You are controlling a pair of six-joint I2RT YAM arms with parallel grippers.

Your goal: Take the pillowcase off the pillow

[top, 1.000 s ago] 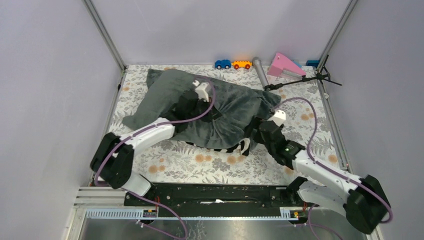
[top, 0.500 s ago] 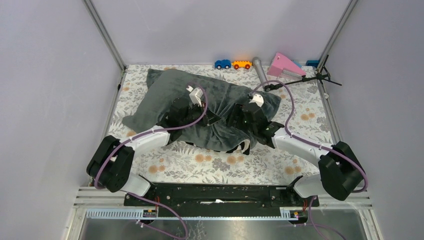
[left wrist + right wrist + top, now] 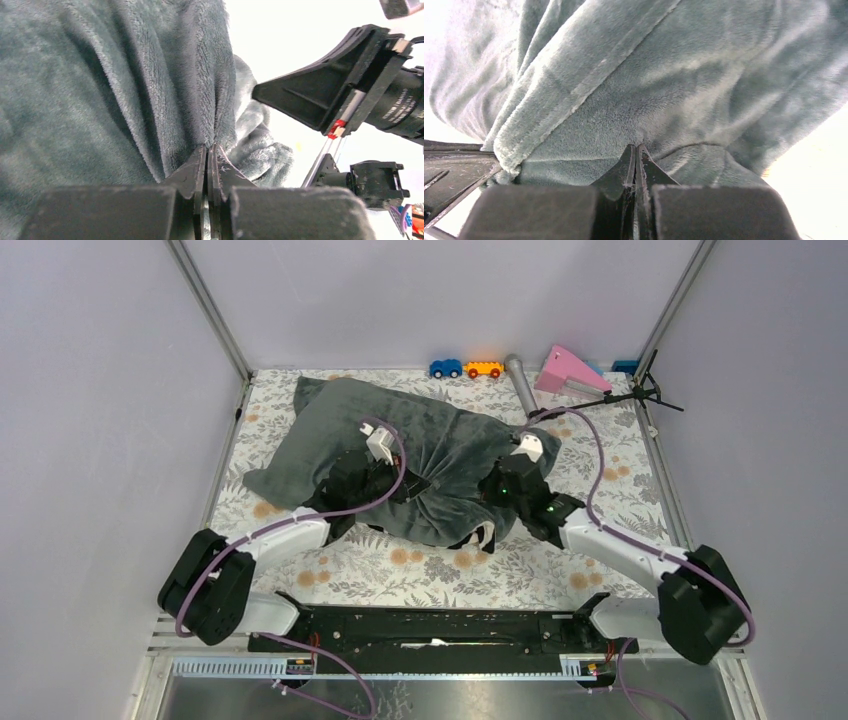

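Pillowcase [image 3: 400,435] lies bunched across the far-left part of the bench [image 3: 420,565], grey plush up, with a sliver of zebra stripe [image 3: 486,535] showing at its near edge. I see no cream pillow anywhere, so I judge it is wholly inside and the stripping has barely begun. My left gripper [image 3: 207,150] has its jaws pressed together on a fold of plush near the middle. My right gripper [image 3: 635,148] pinches another fold toward the right end, the two close together. Open bench lies on the near side and to the right. The toy cars [image 3: 465,368] and pink wedge [image 3: 565,370] along the far edge, and the side walls, hem me in.
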